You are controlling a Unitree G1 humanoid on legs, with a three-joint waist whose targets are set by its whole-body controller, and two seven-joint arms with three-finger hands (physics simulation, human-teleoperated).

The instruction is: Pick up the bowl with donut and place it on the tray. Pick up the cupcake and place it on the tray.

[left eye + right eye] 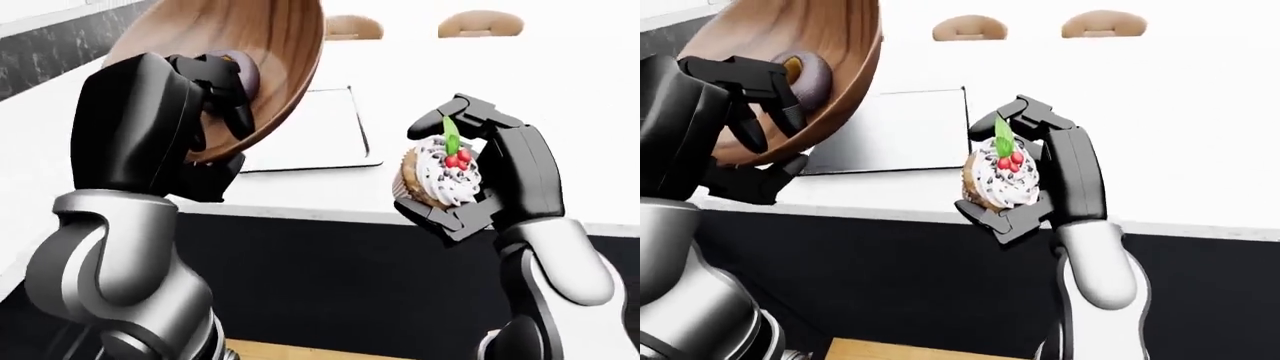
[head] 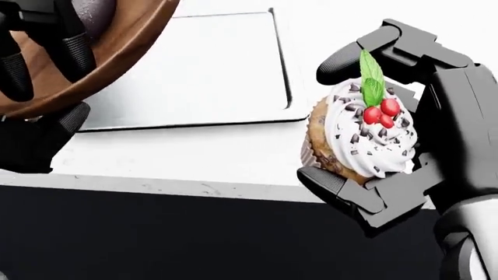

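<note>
Nowhere legible writing: bowl [image 1: 270, 52], cupcake [image 2: 362, 131].

The tray [image 2: 194, 76] top is bare, so there's room to come down onto it. The tilted bowl [image 1: 260, 52] overhangs its left side, though.

Wooden bowl [image 1: 270, 52]: warm brown, streaked grain.
Donut [image 1: 810, 75]: dull purple-brown glaze.
Cupcake [image 2: 362, 137]: tan sponge, pale ribbed wrapper, white frosting flecked with dark chocolate chips, three red berries, one green leaf.
Tray [image 2: 202, 76]: pale grey, thin dark outline.
Counter [image 2: 194, 157]: white top, black face below.
Left hand [image 1: 215, 90] and right hand [image 2: 389, 116]: matte black; forearms silver-grey.
Two chair backs [image 1: 970, 28]: light tan.
Wall strip at left-eye view's upper left: black, speckled white.
</note>
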